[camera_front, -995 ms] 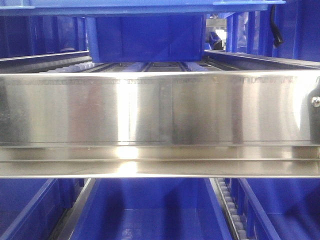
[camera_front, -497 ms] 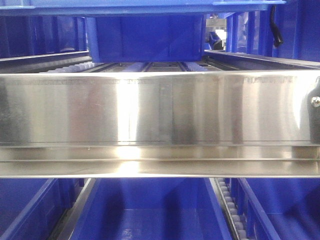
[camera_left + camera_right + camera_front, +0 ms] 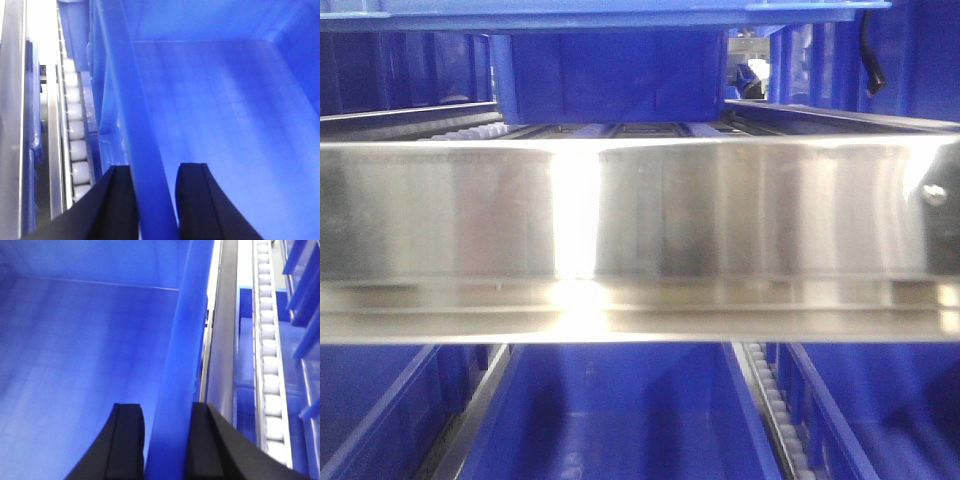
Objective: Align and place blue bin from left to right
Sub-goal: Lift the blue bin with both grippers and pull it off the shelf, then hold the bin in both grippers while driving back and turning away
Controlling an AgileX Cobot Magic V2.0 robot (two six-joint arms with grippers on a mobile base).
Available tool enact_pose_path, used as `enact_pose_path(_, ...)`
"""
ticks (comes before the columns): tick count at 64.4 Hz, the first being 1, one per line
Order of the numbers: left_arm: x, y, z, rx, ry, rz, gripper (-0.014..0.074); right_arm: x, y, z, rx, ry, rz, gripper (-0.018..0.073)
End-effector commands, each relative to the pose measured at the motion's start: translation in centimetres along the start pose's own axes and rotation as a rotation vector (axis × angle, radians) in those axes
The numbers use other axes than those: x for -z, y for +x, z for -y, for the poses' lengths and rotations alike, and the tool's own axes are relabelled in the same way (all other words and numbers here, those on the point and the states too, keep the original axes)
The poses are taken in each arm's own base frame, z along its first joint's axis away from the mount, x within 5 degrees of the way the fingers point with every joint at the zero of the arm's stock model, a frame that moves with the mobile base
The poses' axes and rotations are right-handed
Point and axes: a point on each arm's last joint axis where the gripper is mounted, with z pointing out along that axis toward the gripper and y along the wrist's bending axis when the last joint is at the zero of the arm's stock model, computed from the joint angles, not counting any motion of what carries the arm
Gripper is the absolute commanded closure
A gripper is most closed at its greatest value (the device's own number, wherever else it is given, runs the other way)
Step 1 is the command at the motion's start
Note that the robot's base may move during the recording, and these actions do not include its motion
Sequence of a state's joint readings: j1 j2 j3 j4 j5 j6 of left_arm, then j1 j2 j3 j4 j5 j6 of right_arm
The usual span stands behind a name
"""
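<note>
The blue bin (image 3: 225,115) fills both wrist views, seen from above with its smooth inside floor showing. My left gripper (image 3: 155,167) straddles its left rim (image 3: 135,125), one black finger outside the wall and one inside, shut on it. My right gripper (image 3: 165,405) grips the right rim (image 3: 185,340) the same way. Neither gripper appears in the front view. There, a blue bin (image 3: 620,410) lies low in the centre between roller tracks; I cannot tell whether it is the held one.
A wide steel beam (image 3: 640,230) crosses the front view. Behind it another blue bin (image 3: 610,75) sits on rollers. White roller tracks run left of the held bin (image 3: 75,140) and right of it (image 3: 270,365). More blue bins flank the lower one (image 3: 370,410).
In the front view the steel beam has shifted slightly upward and blurred. The dark bracket at the right edge is still in the frame.
</note>
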State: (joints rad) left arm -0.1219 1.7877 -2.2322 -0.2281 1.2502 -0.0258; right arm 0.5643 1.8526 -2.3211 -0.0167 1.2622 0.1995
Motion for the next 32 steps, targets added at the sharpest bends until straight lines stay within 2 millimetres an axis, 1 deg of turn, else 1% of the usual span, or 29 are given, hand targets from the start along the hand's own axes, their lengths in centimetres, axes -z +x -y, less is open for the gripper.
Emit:
enact_pose_path(1,1.75,-0.87,2.0,0.004,0.13,0.108,0.0708,1.98,-1.26,-1.46,0.005,-0.114,0.148,0.0712)
enact_pose_path(32,1.75,-0.87,2.0,0.004,0.13,0.108,0.0708,1.99,-1.31,-1.47,0.005,-0.115,0.153,0.0712)
